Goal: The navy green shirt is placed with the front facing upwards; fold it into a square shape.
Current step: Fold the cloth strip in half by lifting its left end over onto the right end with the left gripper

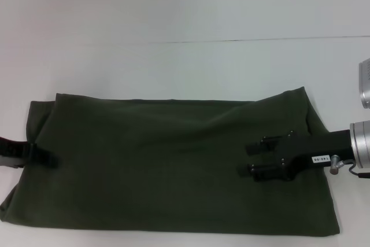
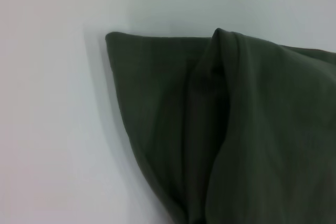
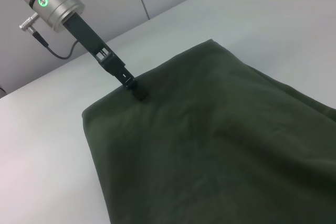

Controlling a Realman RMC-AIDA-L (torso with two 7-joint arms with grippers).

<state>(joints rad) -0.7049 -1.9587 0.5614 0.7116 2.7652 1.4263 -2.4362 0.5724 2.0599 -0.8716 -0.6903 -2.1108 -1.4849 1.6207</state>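
Nearest the head camera, the near hem of the navy green shirt (image 1: 173, 160) was seen stretched across the white table (image 1: 173, 67), and what a wide band it made! The garment was folded into a long rectangle, and no lettering was shown on the side facing up.

Over the shirt's right portion, the right gripper (image 1: 247, 159) was reached in from the robot's right side. Its two black fingers (image 1: 255, 148) were held apart, one above the other in the head view, with bare green cloth seen between them. Nothing was pinched there. Whether the fingertips were touching the fabric or hanging just above it could not be told.

At the opposite end, the left gripper (image 1: 49, 157) was laid on the shirt's left edge, about midway along that short side. From the right wrist camera it (image 3: 137, 90) was seen coming down at a slant, its black tip set right on the cloth's rim. Whether its fingers were spread or closed could not be told, and whether any fabric was caught there could not be told either.

Close by that gripper, a rounded corner of the shirt (image 2: 157, 108) was shown by the left wrist camera, with a thick fold (image 2: 223, 103) laid over a flatter layer.
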